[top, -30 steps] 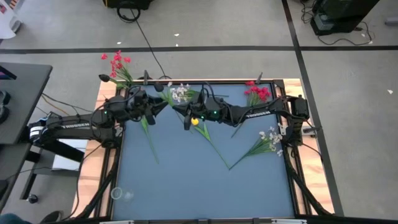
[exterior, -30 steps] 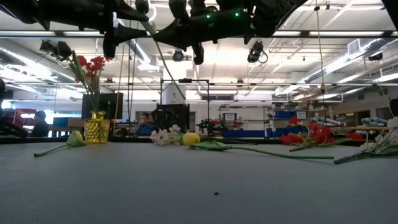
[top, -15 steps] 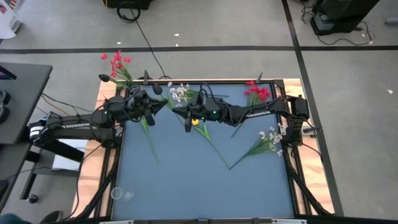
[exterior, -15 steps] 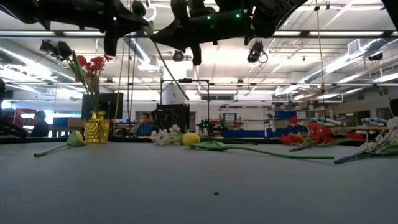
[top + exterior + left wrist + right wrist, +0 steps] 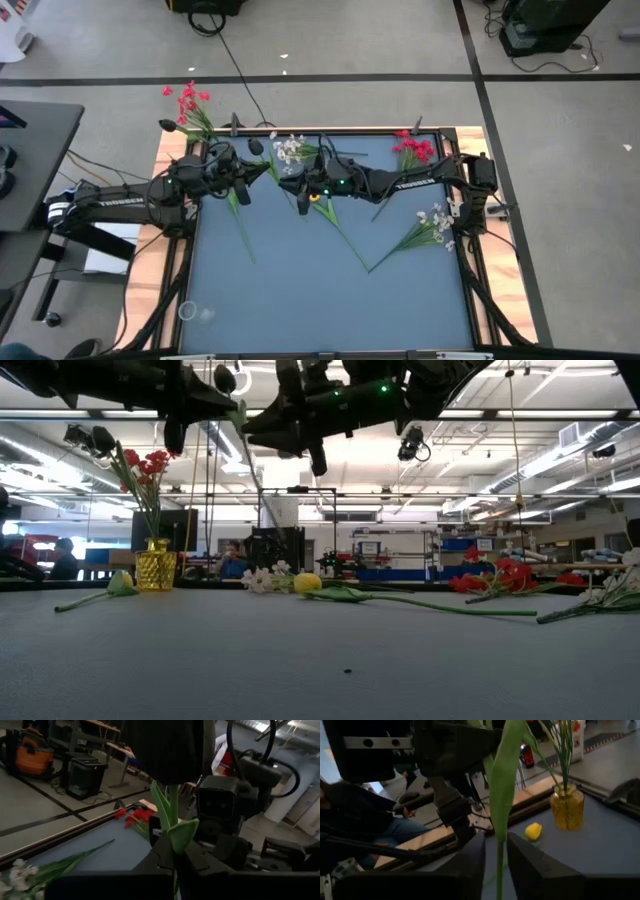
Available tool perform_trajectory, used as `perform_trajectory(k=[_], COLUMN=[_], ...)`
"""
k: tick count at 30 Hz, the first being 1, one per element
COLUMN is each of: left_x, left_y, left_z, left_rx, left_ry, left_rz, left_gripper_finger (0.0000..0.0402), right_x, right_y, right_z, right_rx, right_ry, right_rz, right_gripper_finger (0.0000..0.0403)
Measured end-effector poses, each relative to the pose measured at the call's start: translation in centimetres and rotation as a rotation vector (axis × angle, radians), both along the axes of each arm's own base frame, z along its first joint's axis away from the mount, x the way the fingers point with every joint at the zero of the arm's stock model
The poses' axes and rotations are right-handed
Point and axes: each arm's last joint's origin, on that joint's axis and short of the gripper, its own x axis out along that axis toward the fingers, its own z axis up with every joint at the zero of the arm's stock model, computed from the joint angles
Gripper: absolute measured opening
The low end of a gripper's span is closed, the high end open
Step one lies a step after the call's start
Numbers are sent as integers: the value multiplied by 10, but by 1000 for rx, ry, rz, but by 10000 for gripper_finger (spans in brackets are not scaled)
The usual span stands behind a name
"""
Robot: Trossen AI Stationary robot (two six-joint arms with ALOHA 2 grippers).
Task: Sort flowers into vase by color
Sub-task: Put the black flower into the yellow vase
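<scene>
Both arms met in the air over the far side of the desk (image 5: 300, 300), with one long green flower stem (image 5: 502, 795) between them. The left tool (image 5: 175, 862) was clamped tight on that stem just below a broad leaf. The right tool (image 5: 496, 865) stood with its fingers a little apart on either side of the same stem, with a sliver of gap showing on one side. The stem hung down well clear of the desk (its blossom was hidden behind the arms, so its colour could not be told).

One yellow glass vase (image 5: 155, 568) stood at the far left corner with red blossoms (image 5: 150, 462) on thin stems already in it; how many stems exactly could not be told.

Lying on the desk were five more flowers:
- two yellow tulips, one (image 5: 533, 831) just beside the vase and one (image 5: 307, 582) near the middle of the far side;
- two white sprays, one (image 5: 290, 150) at the far edge beside the tools and one (image 5: 432, 225) near the right edge;
- one red cluster (image 5: 415, 150) at the far right.
</scene>
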Motion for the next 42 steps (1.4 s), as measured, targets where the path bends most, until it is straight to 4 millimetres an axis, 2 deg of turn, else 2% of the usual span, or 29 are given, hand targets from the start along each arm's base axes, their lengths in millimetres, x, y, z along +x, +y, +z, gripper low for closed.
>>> perform_trajectory(k=[4,9,15,20,23,26,31,39,42], left_x=[-6,-17,-24,-24,-25,-26,-28,-35,-39], left_y=[0,-1,-1,0,0,2,4,18,25], left_z=[-2,-3,-5,-5,-5,-5,-6,-5,4], left_rx=[13,20,83,128,150,154,154,160,153], left_ry=[47,90,146,175,188,195,220,249,245], left_rz=[39,82,128,163,194,250,346,546,606], left_gripper_finger=[2,1,1,0,0,0,0,0,0], right_x=[-4,-11,-31,-48,-58,-71,-86,-88,-88], right_y=[-4,-6,-11,-22,-28,-32,-29,-19,-19], right_z=[0,9,34,42,37,21,7,0,1], right_rx=[44,49,14,-11,19,82,191,160,156], right_ry=[38,66,112,206,203,181,108,149,142], right_rz=[-24,-34,-81,-93,-71,-58,-18,66,69], right_gripper_finger=[116,120,119,119,119,119,119,119,119])
